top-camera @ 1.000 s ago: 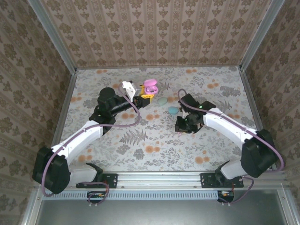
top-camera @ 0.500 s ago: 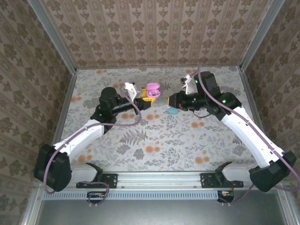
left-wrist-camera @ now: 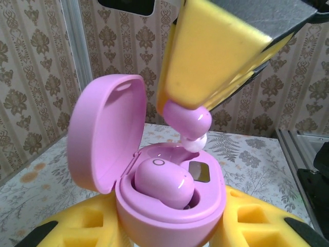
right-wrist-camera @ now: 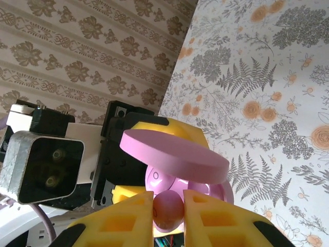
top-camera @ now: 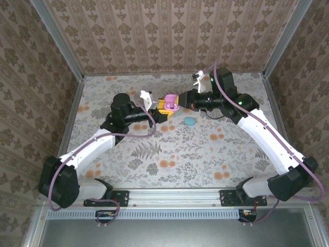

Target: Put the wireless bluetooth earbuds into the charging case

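**2nd earbud held over open case**

The pink charging case [left-wrist-camera: 169,211] is grasped by the left gripper [top-camera: 163,108], w/ its yellow pads [left-wrist-camera: 82,226] clamped on either side of the base. The lid [left-wrist-camera: 105,134] is swung up and back, so the case stands open. One seated earbud [left-wrist-camera: 163,182], also pink, is nested in the near socket, beside a small dark window in the inner deck.

A second earbud [left-wrist-camera: 187,119] is pinched in the right gripper [top-camera: 181,100], its jaws closed on the bud's body. The bud is held w/ its white tip pointing down, just above the free socket at the back. Whether the tip touches the case can't be told.

In the top view, the case is seen at the back-centre of the table [top-camera: 205,159], between the 2 grippers, which meet there from L and R. A teal object [top-camera: 189,121] lies on the table near the right gripper, apart from the case. What it is can't be made out.
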Robot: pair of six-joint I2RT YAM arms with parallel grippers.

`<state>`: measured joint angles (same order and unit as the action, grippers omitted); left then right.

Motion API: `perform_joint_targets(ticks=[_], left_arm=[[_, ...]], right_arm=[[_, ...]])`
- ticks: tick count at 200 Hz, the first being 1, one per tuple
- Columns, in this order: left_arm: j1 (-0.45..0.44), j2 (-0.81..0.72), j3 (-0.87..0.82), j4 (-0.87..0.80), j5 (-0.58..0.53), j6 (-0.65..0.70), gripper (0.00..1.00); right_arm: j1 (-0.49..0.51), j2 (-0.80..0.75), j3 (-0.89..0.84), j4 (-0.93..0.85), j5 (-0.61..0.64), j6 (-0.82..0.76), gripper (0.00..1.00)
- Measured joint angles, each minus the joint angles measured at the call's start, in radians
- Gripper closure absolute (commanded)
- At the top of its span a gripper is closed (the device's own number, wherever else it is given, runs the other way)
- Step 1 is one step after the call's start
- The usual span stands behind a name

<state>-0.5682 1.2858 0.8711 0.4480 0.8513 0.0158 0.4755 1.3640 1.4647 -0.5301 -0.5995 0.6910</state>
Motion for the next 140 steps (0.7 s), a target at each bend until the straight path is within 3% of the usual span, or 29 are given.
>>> perform_joint_targets(ticks=[74, 140], left_arm=[[-0.001, 0.0, 0.0, 0.0, 0.016, -0.001, 0.69], [-0.001, 0.006, 0.0, 0.001, 0.016, -0.008, 0.69]], right_arm=[[0.0, 0.013, 0.0, -0.047, 0.016, -0.042, 0.79], [0.0, 0.014, 0.008, -0.062, 0.024, -0.064, 0.67]])
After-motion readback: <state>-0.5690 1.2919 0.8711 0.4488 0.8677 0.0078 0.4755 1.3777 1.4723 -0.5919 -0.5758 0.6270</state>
